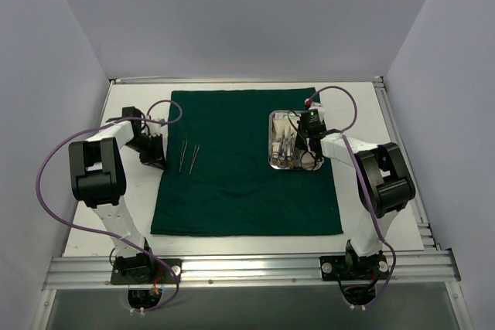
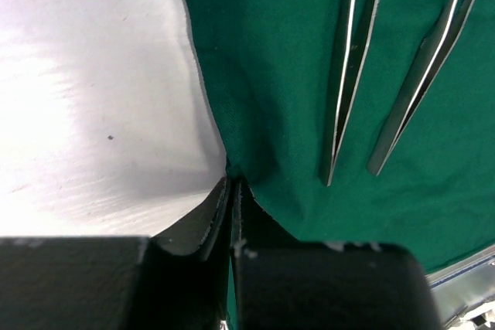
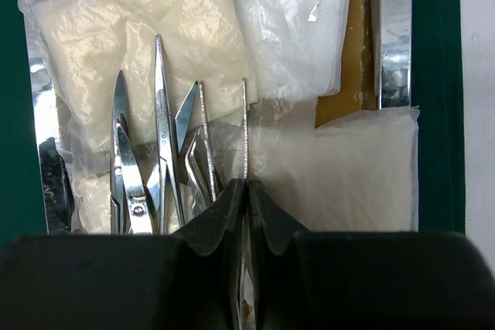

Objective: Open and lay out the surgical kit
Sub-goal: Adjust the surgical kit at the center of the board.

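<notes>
- My left gripper (image 2: 232, 183) is pinched shut on the left edge of the green cloth (image 2: 294, 75): soft, light, matte weave that puckers at the pinch, so the hem is where to hold it
- My right gripper (image 3: 246, 187) is closed on a slim forceps (image 3: 245, 125) in the steel tray (image 3: 394, 44), on the cloth's right side
- That forceps is thin, stiff, polished steel (slippery, I judge), best gripped squarely mid-shank
- Scissors (image 3: 128, 175) lie beside it over crinkly clear gauze packets (image 3: 363, 168), likely to slide

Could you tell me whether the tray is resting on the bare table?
No, the tray sits on the cloth, near its right edge.
</notes>
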Robot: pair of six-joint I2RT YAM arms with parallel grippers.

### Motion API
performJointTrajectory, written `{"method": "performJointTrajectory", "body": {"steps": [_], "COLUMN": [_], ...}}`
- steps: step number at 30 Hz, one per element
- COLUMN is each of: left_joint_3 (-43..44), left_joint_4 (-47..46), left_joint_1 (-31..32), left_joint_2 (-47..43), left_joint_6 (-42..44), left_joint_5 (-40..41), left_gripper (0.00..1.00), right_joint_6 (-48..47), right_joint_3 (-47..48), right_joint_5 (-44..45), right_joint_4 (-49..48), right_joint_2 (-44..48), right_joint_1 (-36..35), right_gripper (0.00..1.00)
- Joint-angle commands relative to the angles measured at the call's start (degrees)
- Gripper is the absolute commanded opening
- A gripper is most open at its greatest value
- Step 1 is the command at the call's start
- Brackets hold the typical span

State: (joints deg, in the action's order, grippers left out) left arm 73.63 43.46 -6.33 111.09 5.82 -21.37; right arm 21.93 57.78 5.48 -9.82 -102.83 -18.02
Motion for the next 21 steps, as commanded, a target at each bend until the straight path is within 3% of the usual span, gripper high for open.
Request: {"method": "performJointTrajectory", "body": {"steps": [1, 4, 21], "left_joint_3": [-1.2, -1.1, 0.0], "left_joint_4": [2.9, 3.1, 3.4], "left_joint_1": [-1.1, -1.2, -2.7], "left_joint_2": [-2.0, -2.4, -3.2], "left_joint_6": [1.8, 1.9, 2.4], "left_joint_5": [0.4, 0.4, -1.0], "left_gripper": [0.08, 0.09, 0.17], "right_joint_6": [-0.8, -1.1, -2.6], "right_joint_3": [2.0, 2.2, 5.5], "right_joint_5": [-0.4, -0.3, 6.9], "right_joint_4": [0.1, 0.3, 6.0], "right_joint_2": [-0.7, -0.7, 5.3], "right_joint_1": [0.3, 0.2, -1.1], "right_gripper": [0.04, 0.00, 0.00]}}
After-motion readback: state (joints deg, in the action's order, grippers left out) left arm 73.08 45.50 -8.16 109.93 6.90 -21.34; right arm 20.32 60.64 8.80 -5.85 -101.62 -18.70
